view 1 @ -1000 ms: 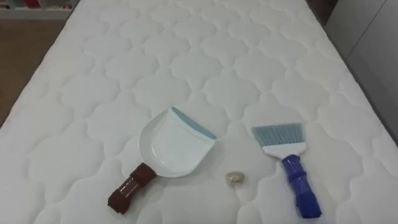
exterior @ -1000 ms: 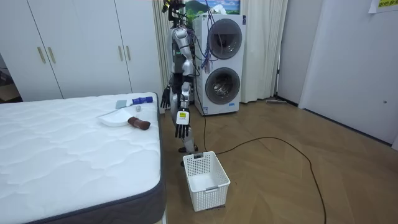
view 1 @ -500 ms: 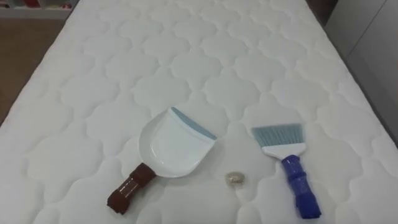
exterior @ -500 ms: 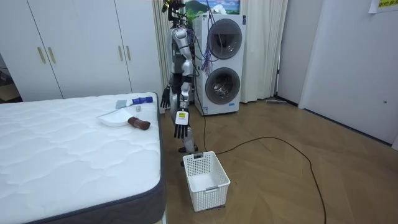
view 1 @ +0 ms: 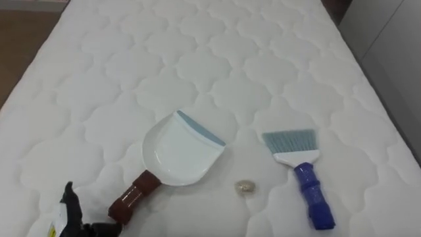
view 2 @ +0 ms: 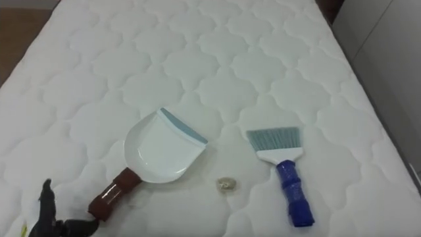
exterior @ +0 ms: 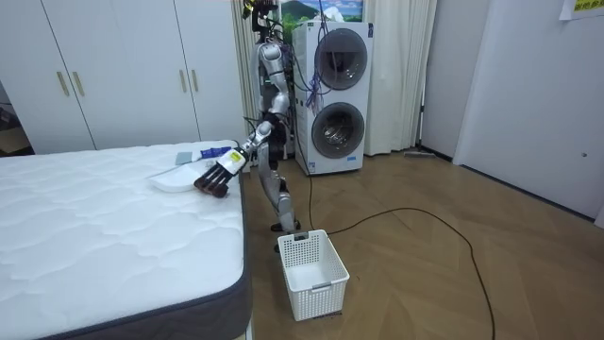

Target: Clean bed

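Note:
A white dustpan (view 1: 177,155) with a grey-blue lip and a brown handle (view 1: 130,197) lies on the white quilted mattress (view 1: 217,59). To its right lies a brush (view 1: 304,187) with a blue handle and grey-blue bristles. A small beige scrap (view 1: 245,187) sits between them, near the bed's front edge. My left hand (view 1: 71,214), black, comes up at the lower left just beside the brown handle, fingers spread and holding nothing. In the room view it (exterior: 219,173) hovers over the bed's corner by the dustpan (exterior: 175,179).
I stand at the bed's end nearest the stacked washing machines (exterior: 335,94). A white laundry basket (exterior: 311,274) stands on the wooden floor by the bed's corner. White wardrobes (exterior: 113,71) line the wall behind the bed.
My left arm has swung up from my side, and the hand now reaches over the bed next to the dustpan's handle. The eye views have shifted slightly; dustpan, brush and scrap lie as before.

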